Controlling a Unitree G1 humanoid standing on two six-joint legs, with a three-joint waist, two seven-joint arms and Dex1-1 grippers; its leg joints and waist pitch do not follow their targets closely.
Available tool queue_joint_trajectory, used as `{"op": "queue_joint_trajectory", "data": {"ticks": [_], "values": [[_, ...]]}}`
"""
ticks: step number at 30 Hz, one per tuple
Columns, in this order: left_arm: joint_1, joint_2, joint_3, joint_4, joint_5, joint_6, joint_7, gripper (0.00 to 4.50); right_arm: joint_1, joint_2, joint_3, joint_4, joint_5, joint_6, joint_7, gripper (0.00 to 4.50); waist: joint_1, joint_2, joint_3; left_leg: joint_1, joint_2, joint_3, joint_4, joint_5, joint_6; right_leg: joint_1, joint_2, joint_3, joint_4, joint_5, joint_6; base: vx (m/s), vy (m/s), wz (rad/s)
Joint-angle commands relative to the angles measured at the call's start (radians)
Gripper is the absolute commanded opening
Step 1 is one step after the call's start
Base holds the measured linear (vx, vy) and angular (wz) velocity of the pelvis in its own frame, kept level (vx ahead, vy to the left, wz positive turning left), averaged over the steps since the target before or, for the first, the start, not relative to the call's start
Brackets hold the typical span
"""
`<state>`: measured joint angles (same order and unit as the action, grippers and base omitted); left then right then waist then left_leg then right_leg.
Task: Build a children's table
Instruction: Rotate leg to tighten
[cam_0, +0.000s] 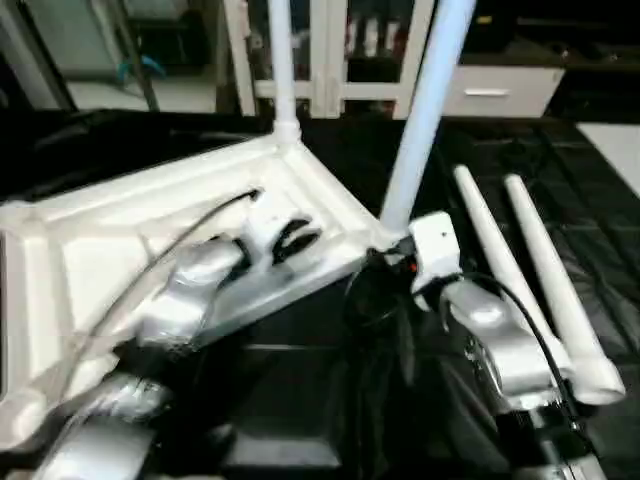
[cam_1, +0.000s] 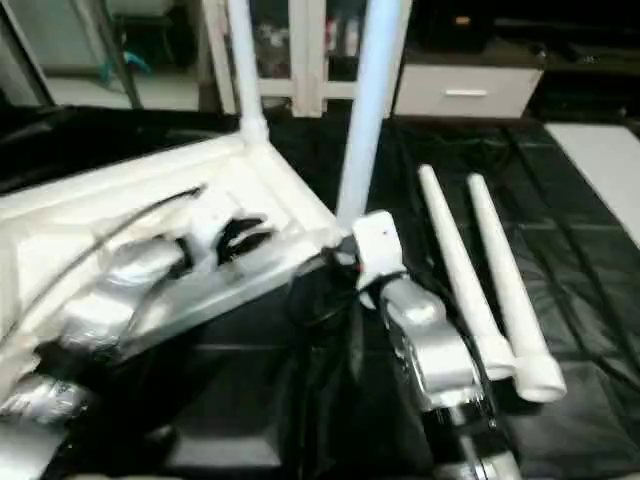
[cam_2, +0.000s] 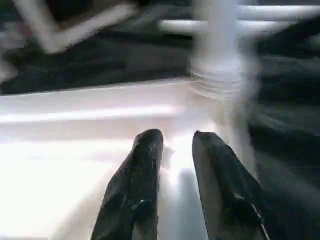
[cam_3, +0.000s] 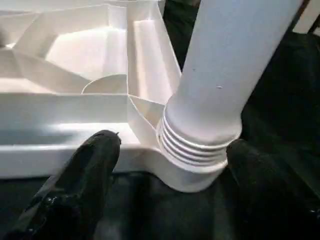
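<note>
The children's table is about half built. Its white tabletop (cam_0: 120, 240) lies upside down on the black-covered bench (cam_0: 600, 200), ribs facing up, and two of the four legs already stand in corner sockets: a far leg (cam_0: 281, 60) rises from the back corner, and a near leg (cam_0: 425, 110) rises from the corner closest to the robot's right arm. In the right wrist view the near leg's ridged end sits in its socket with several ridges showing above the rim — it may not be fully seated, though that is only a guess.

Two spare legs (cam_0: 530, 270) lie side by side on the bench, to the right of the tabletop and apart from it. They are what is left: each has to be picked up, stood on end and pushed into one of the two empty sockets, and then the table has to be turned upright.

The right tool (cam_3: 165, 175) is released and wide — its two black fingers flank the base of the near leg without pinching it. The left tool (cam_2: 175, 150) hovers over the tabletop's ribbed underside closer to the near leg; its fingers stand slightly parted and grasp nothing.
</note>
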<state>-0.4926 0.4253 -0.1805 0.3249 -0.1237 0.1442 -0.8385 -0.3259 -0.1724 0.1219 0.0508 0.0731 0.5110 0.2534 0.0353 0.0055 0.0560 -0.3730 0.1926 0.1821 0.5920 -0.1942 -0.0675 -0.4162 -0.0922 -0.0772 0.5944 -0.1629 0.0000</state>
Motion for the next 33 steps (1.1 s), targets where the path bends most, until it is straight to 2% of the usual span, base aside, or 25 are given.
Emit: {"op": "queue_joint_trajectory", "data": {"ticks": [1, 2, 3, 4, 5, 6, 7, 9, 10, 11, 15, 18, 19, 20, 24, 27, 30, 33], "values": [[0.016, 0.047, 0.007, -0.097, -0.052, 0.066, -0.077, 1.55, -0.001, -0.011, 0.002, -0.020, 0.013, 0.010, 0.027, 3.88, -0.005, 0.004, -0.066, 0.016, 0.036, -0.007, -0.077, -0.167, -0.001, 0.051, -0.043, 0.048, -0.046, -0.176, -0.211, 0.000, 0.000, 0.00], [0.045, 0.098, 0.008, -0.146, -0.070, 0.106, -0.115, 1.60, 0.001, -0.021, 0.008, -0.031, 0.017, 0.011, 0.047, 3.88, -0.003, 0.004, -0.061, 0.023, 0.034, -0.003, -0.080, -0.220, -0.016, 0.044, -0.042, 0.052, -0.055, -0.226, -0.201, 0.000, 0.000, 0.00], [0.057, 0.118, 0.011, -0.168, -0.079, 0.127, -0.131, 1.64, 0.002, -0.026, 0.011, -0.036, 0.019, 0.011, 0.056, 3.88, -0.003, 0.004, -0.061, 0.023, 0.034, -0.003, -0.080, -0.220, -0.016, 0.044, -0.042, 0.052, -0.055, -0.226, -0.201, 0.000, 0.000, 0.00], [0.091, 0.170, 0.025, -0.216, -0.093, 0.172, -0.161, 1.74, 0.006, -0.046, 0.023, -0.061, 0.032, 0.016, 0.098, 3.88, -0.003, 0.001, -0.058, 0.023, 0.034, -0.005, -0.084, -0.268, -0.028, 0.045, -0.044, 0.055, -0.059, -0.295, -0.179, 0.000, 0.000, 0.00], [0.101, 0.187, 0.030, -0.227, -0.094, 0.184, -0.169, 1.96, 0.008, -0.057, 0.030, -0.072, 0.038, 0.018, 0.119, 3.88, -0.005, 0.000, -0.057, 0.023, 0.035, -0.005, -0.085, -0.278, -0.032, 0.045, -0.043, 0.058, -0.060, -0.312, -0.167, 0.000, 0.000, 0.00], [0.112, 0.203, 0.040, -0.227, -0.072, 0.176, -0.168, 2.01, 0.012, -0.072, 0.042, -0.088, 0.040, 0.019, 0.143, 3.88, -0.004, 0.002, -0.056, 0.026, 0.034, -0.004, -0.084, -0.283, -0.033, 0.041, -0.041, 0.058, -0.062, -0.318, -0.161, 0.000, 0.000, 0.00], [0.116, 0.211, 0.050, -0.213, -0.047, 0.165, -0.158, 2.01, 0.016, -0.087, 0.052, -0.102, 0.041, 0.020, 0.164, 3.88, -0.006, -0.001, -0.056, 0.025, 0.032, -0.003, -0.083, -0.280, -0.033, 0.041, -0.039, 0.060, -0.063, -0.319, -0.153, 0.000, 0.000, 0.00], [0.128, 0.227, 0.077, -0.200, -0.013, 0.172, -0.139, 2.19, 0.027, -0.113, 0.069, -0.130, 0.044, 0.025, 0.205, 3.88, -0.004, -0.001, -0.058, 0.024, 0.032, -0.003, -0.081, -0.266, -0.031, 0.044, -0.038, 0.061, -0.061, -0.294, -0.148, 0.000, 0.000, 0.00], [0.134, 0.235, 0.084, -0.199, -0.012, 0.179, -0.136, 2.40, 0.032, -0.119, 0.071, -0.139, 0.047, 0.028, 0.214, 3.88, -0.004, 0.002, -0.059, 0.021, 0.031, -0.004, -0.082, -0.254, -0.030, 0.046, -0.039, 0.061, -0.059, -0.288, -0.148, 0.000, 0.000, 0.00], [0.143, 0.255, 0.085, -0.208, -0.019, 0.196, -0.135, 2.42, 0.037, -0.126, 0.072, -0.147, 0.050, 0.032, 0.224, 3.88, -0.003, 0.002, -0.062, 0.026, 0.032, -0.003, -0.080, -0.251, -0.031, 0.042, -0.039, 0.062, -0.058, -0.275, -0.156, 0.000, 0.000, 0.00], [0.164, 0.330, 0.111, -0.189, -0.009, 0.257, -0.074, 2.48, 0.062, -0.145, 0.080, -0.171, 0.047, 0.039, 0.246, 3.88, -0.004, 0.001, -0.064, 0.023, 0.029, -0.003, -0.078, -0.231, -0.024, 0.045, -0.034, 0.061, -0.051, -0.227, -0.173, 0.000, 0.000, 0.00], [0.149, 0.341, 0.169, -0.143, 0.009, 0.294, -0.007, 2.48, 0.069, -0.147, 0.082, -0.180, 0.053, 0.051, 0.243, 3.88, -0.005, 0.002, -0.063, 0.025, 0.028, -0.001, -0.076, -0.229, -0.023, 0.044, -0.034, 0.060, -0.052, -0.220, -0.186, 0.000, 0.000, 0.00], [0.140, 0.351, 0.203, -0.108, 0.032, 0.294, 0.034, 2.48, 0.073, -0.146, 0.083, -0.186, 0.054, 0.059, 0.239, 3.88, -0.005, 0.006, -0.063, 0.026, 0.028, -0.002, -0.076, -0.235, -0.024, 0.043, -0.033, 0.060, -0.055, -0.228, -0.185, 0.000, 0.000, 0.00], [0.140, 0.351, 0.203, -0.108, 0.032, 0.294, 0.034, 2.48, 0.073, -0.146, 0.083, -0.186, 0.054, 0.059, 0.239, 3.88, -0.005, 0.004, -0.063, 0.027, 0.027, -0.003, -0.076, -0.241, -0.025, 0.044, -0.033, 0.060, -0.055, -0.235, -0.182, 0.000, 0.000, 0.00], [0.141, 0.408, 0.281, -0.049, 0.036, 0.321, 0.100, 2.48, 0.087, -0.147, 0.096, -0.206, 0.047, 0.069, 0.249, 3.88, -0.003, 0.003, -0.065, 0.026, 0.027, -0.004, -0.076, -0.238, -0.026, 0.043, -0.034, 0.060, -0.052, -0.223, -0.183, 0.000, 0.000, 0.00], [0.148, 0.445, 0.281, -0.009, 0.070, 0.328, 0.153, 2.48, 0.090, -0.165, 0.126, -0.218, 0.036, 0.059, 0.276, 3.88, -0.003, 0.002, -0.064, 0.027, 0.028, -0.006, -0.077, -0.245, -0.022, 0.043, -0.033, 0.059, -0.050, -0.219, -0.179, 0.000, 0.000, 0.00], [0.152, 0.442, 0.276, -0.007, 0.080, 0.346, 0.149, 2.48, 0.089, -0.185, 0.149, -0.237, 0.037, 0.053, 0.311, 3.88, -0.002, 0.002, -0.062, 0.029, 0.030, -0.006, -0.078, -0.262, -0.025, 0.042, -0.037, 0.061, -0.055, -0.251, -0.176, 0.000, 0.000, 0.00], [0.156, 0.443, 0.265, -0.010, 0.110, 0.357, 0.159, 2.48, 0.087, -0.217, 0.171, -0.265, 0.034, 0.043, 0.352, 3.88, 0.004, 0.001, -0.062, 0.030, 0.032, -0.005, -0.078, -0.259, -0.028, 0.041, -0.037, 0.062, -0.054, -0.244, -0.175, 0.000, 0.000, 0.00]]}}
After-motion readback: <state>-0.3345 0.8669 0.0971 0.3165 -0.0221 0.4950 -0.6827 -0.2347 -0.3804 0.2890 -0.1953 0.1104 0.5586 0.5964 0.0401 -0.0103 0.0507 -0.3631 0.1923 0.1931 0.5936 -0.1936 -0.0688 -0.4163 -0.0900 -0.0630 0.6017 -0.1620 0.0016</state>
